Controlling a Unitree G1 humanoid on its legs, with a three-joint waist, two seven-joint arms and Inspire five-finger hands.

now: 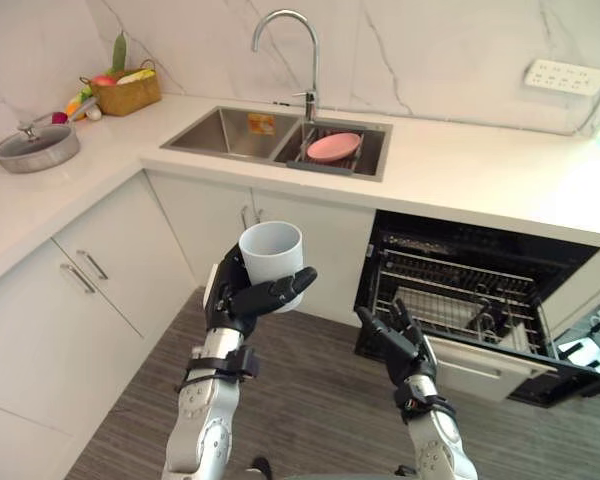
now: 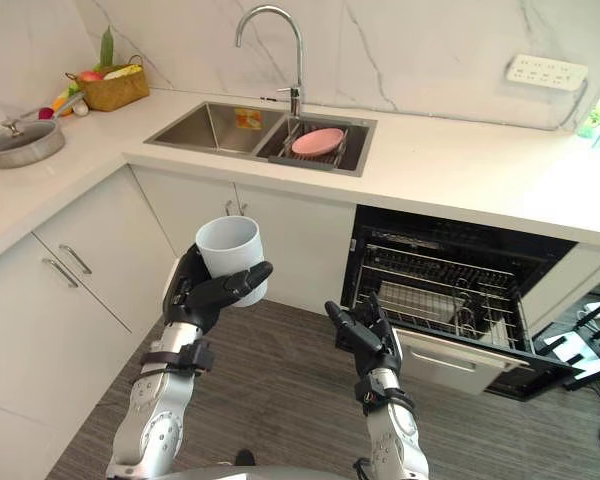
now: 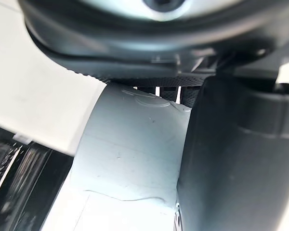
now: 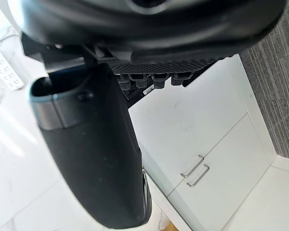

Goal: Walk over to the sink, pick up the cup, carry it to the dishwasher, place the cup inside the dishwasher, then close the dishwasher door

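You're holding left forearm (image 1: 205, 420) upright at centre, wrist bending forward. Left hand (image 1: 230, 300) wrapping fingers and thumb round cup (image 1: 272, 250), carrying it upright at chest height. Right forearm (image 1: 440, 445) rising lower, to right. Right hand (image 1: 400, 345) hanging loose, fingers nearly straight and pointing forward, gripping nothing.

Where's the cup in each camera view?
Left eye view: cup left of centre, upright in the left hand.
Right eye view: cup left of centre, same grip.
Left wrist view: cup wall against the left hand.
Right wrist view: right hand and cabinet doors instead.
Shared landmark: sink, above the cup in both eye views.
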